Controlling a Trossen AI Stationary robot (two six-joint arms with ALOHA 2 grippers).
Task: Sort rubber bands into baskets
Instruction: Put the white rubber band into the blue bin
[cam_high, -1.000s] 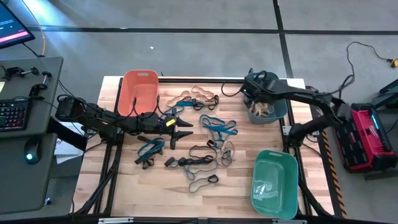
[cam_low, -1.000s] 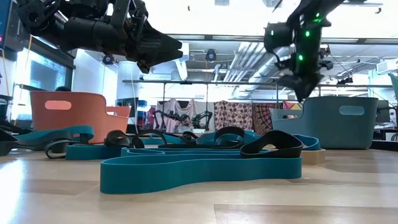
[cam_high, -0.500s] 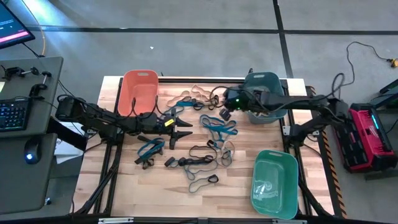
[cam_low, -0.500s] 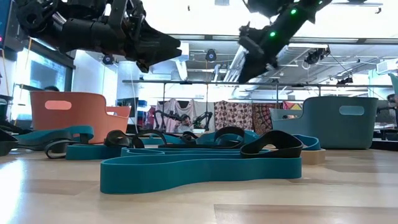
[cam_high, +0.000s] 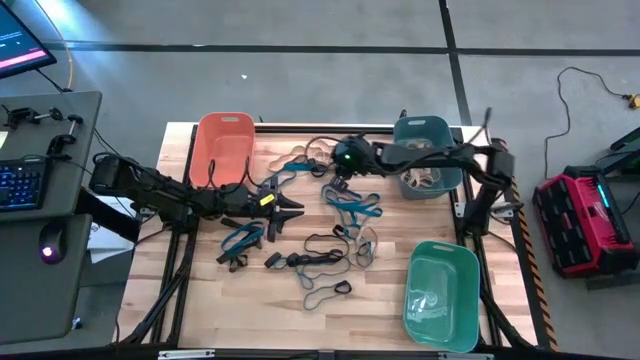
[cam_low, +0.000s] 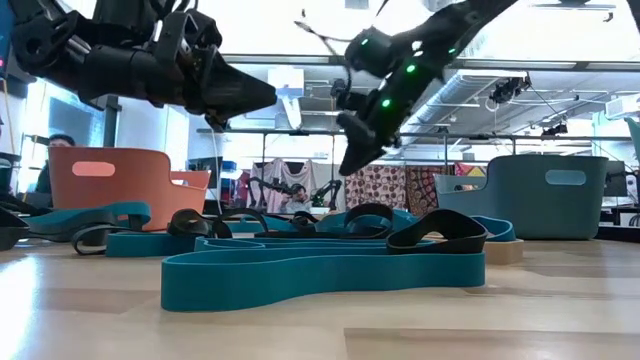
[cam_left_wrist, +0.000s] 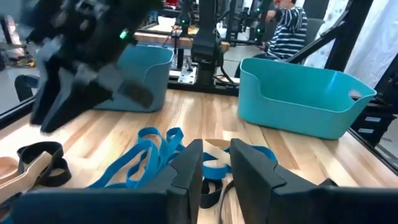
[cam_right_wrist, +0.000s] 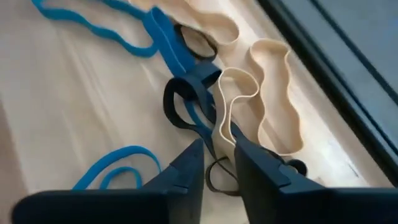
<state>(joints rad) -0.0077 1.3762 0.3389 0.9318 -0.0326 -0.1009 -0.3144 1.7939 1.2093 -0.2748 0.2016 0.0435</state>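
Lying loose across the table's (cam_high: 180, 300) middle, the rubber bands (cam_high: 340, 225) touch neither claw. Right claw (cam_high: 335, 180), at twelve o'clock, and left claw (cam_high: 290, 210), at nine o'clock, hover narrowly parted, empty.

Table layout, seen from above

The rubber bands (cam_high: 320, 225) are spread across the middle of the table (cam_high: 190, 310); one basket (cam_high: 224, 146) is set at the far left corner, a second basket (cam_high: 425, 155) at the far right, and a third basket (cam_high: 442, 294) at the near right.
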